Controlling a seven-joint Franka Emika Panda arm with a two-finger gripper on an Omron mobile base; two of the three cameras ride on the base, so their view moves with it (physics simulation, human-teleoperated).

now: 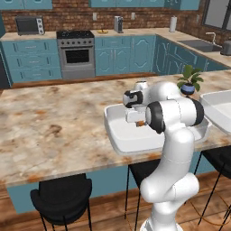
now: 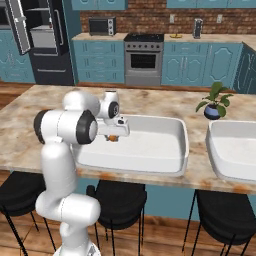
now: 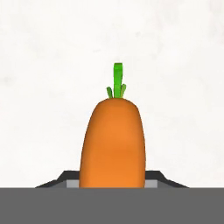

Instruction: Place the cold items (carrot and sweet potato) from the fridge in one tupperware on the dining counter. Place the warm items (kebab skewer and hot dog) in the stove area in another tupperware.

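We see the arm bent over the near edge of the dining counter (image 2: 160, 102), its hand lowered into the left of two white tupperware tubs (image 2: 165, 150). The gripper (image 2: 113, 138) sits low inside that tub near its left wall, with a spot of orange showing between the jaws in the right base view. In the hand view the carrot (image 3: 113, 142) stands lengthwise between the fingers, green tip pointing away from the camera, against the tub's white floor. We read the jaws as clamped on the carrot; we cannot tell whether it touches the floor.

The second tub (image 2: 235, 150) lies on the same counter to the right, just apart from the first. A small potted plant (image 2: 214, 104) stands on the counter behind the gap between them. Black stools (image 2: 117, 200) are tucked under the near edge.

Far wall: the stove (image 2: 143, 57) amid teal cabinets, the dark fridge (image 2: 47, 40) at far left with its door open.
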